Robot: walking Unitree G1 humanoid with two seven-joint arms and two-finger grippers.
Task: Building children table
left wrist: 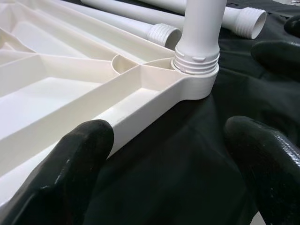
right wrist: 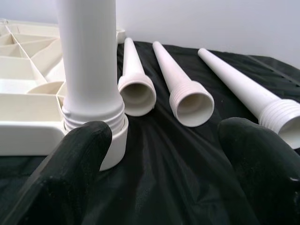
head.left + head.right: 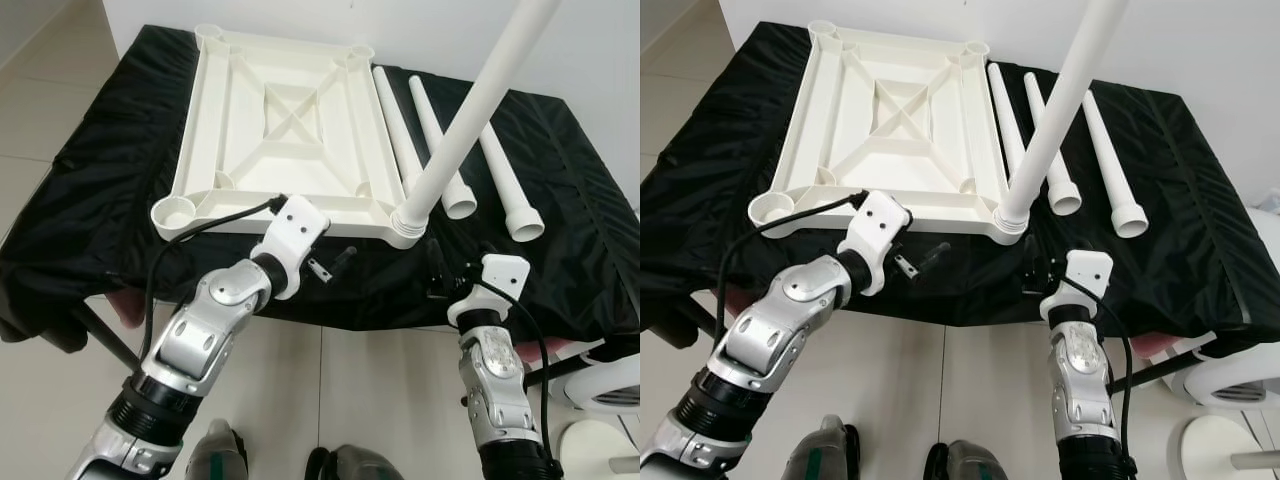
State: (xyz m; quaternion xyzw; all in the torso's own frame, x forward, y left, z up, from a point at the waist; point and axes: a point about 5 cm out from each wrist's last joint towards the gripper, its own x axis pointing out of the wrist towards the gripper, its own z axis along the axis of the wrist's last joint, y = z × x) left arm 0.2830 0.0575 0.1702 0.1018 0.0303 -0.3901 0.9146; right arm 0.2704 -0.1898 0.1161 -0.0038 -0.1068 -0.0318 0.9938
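Note:
A white plastic tabletop (image 3: 250,110) lies upside down on a black cloth. One white leg (image 3: 470,120) stands upright in its near right corner socket (image 3: 408,225). Three loose legs (image 3: 440,150) lie side by side on the cloth to the right of the tabletop. My left gripper (image 3: 330,262) is open in front of the tabletop's near rim (image 1: 140,112), left of the socket, and holds nothing. My right gripper (image 3: 437,270) is open just right of the standing leg's base (image 2: 89,56), with the loose legs' threaded ends (image 2: 187,98) beyond its fingers (image 2: 262,159).
The black cloth (image 3: 560,200) covers a low table and hangs over its near edge. A white wall runs behind it. A white round object (image 3: 600,390) stands on the tiled floor at the lower right. My feet (image 3: 220,455) are close to the table's front.

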